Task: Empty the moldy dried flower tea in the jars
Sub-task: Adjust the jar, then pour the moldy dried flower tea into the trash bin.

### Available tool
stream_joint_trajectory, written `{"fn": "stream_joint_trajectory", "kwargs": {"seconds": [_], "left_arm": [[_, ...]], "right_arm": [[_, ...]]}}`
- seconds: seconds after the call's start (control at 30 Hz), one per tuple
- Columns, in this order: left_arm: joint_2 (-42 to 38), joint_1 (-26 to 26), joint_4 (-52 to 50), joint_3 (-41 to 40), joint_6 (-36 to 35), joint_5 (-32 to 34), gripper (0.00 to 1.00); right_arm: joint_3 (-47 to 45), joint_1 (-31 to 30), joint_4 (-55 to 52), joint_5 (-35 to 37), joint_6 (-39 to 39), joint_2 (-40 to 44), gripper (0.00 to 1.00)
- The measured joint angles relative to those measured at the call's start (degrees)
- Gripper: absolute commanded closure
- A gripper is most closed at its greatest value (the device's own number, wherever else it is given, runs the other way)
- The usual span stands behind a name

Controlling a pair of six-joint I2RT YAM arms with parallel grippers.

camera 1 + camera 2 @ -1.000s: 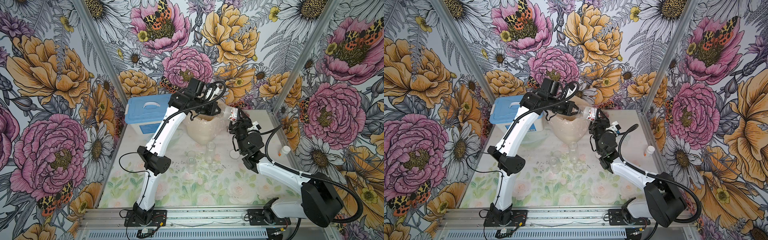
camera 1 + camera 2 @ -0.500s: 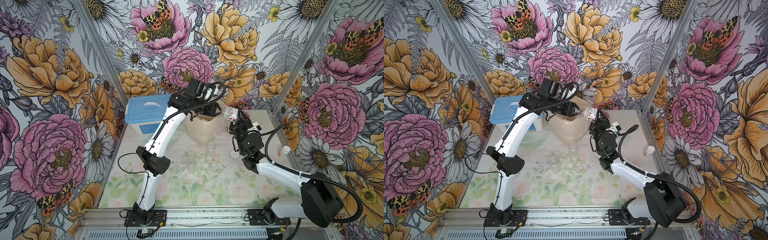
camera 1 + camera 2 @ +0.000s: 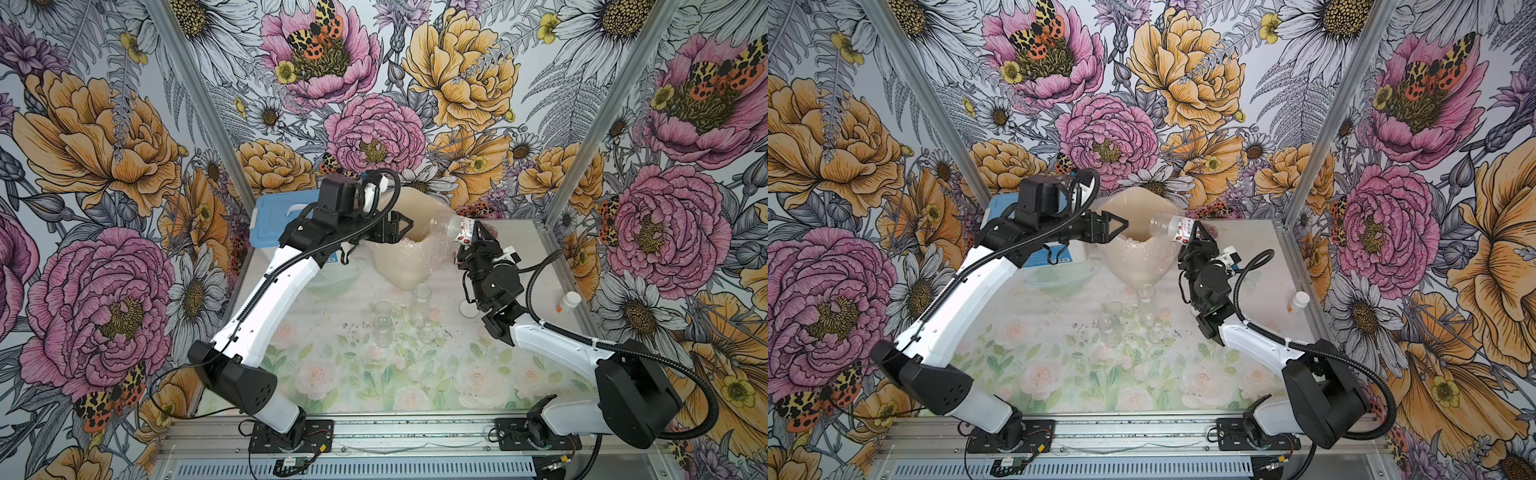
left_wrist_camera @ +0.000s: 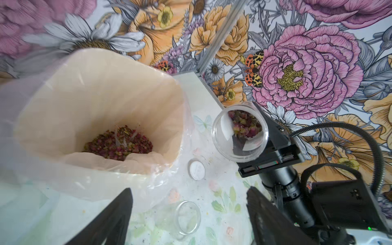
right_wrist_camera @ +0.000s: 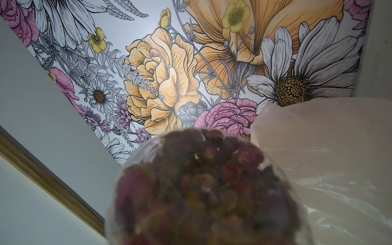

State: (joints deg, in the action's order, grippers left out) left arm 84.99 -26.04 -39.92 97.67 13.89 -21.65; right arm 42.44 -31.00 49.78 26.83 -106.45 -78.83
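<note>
My right gripper (image 3: pixel 471 243) is shut on the labelled jar (image 3: pixel 453 226), which lies tipped almost level with its open mouth toward the bag-lined bin (image 3: pixel 405 262). Moldy dried flower tea (image 4: pixel 246 125) sits at the jar's (image 4: pixel 239 135) closed end, and more tea (image 4: pixel 118 144) lies in the bin (image 4: pixel 99 70). Seen from the right wrist, the tea (image 5: pixel 201 186) fills the jar's base and hides my fingers. My left gripper (image 3: pixel 399 226) hangs open at the bin's left rim, holding nothing. Two plain jars (image 3: pixel 422 293) (image 3: pixel 382 328) stand empty on the table.
A white lid (image 3: pixel 467 309) lies beside the right arm. A small white-capped bottle (image 3: pixel 568 301) stands near the right edge. The blue-lidded box (image 3: pixel 274 216) sits at the back left with a clear bowl (image 3: pixel 332 274) in front. Dark crumbs are scattered around the jars.
My left gripper's jaws have gone from shut to wide open at the bin's rim. The right arm and the labelled jar have barely shifted.
</note>
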Motion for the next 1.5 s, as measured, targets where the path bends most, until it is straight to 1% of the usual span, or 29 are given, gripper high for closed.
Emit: {"fn": "stream_joint_trajectory", "kwargs": {"seconds": [0.13, 0.3, 0.4, 0.5, 0.7, 0.93, 1.17, 1.5], "left_arm": [[-9.4, 2.4, 8.2, -12.8, 0.2, 0.6, 0.08], [-17.2, 4.3, 13.2, -23.6, -0.5, 1.2, 0.04], [-20.9, 5.6, 14.4, -28.5, -1.2, 1.8, 0.01], [-23.9, 6.4, 15.5, -32.2, -1.9, 2.5, 0.01], [-27.7, 6.5, 17.1, -39.0, -2.8, 3.4, 0.01], [-29.2, 5.8, 17.9, -44.6, -3.0, 4.2, 0.01], [-29.6, 1.9, 18.3, -47.9, -4.9, 4.7, 0.01], [-34.0, 1.2, 19.0, -49.4, -5.8, 8.0, 0.01]], "right_arm": [[0.5, 0.9, -1.0, 0.0, 1.5, -1.5, 0.69], [3.1, 2.1, -3.4, -0.1, 4.6, -3.5, 0.69], [5.3, 2.8, -4.4, -0.3, 6.8, -4.5, 0.69], [8.2, 3.5, -5.9, -0.7, 9.3, -5.8, 0.69], [14.7, 5.3, -10.1, -2.9, 15.9, -9.3, 0.70], [23.0, 7.1, -16.7, -6.4, 25.3, -12.4, 0.70], [30.4, 8.1, -22.1, -10.1, 34.5, -14.8, 0.70], [34.4, 8.2, -27.1, -12.4, 42.6, -17.9, 0.70]]}}
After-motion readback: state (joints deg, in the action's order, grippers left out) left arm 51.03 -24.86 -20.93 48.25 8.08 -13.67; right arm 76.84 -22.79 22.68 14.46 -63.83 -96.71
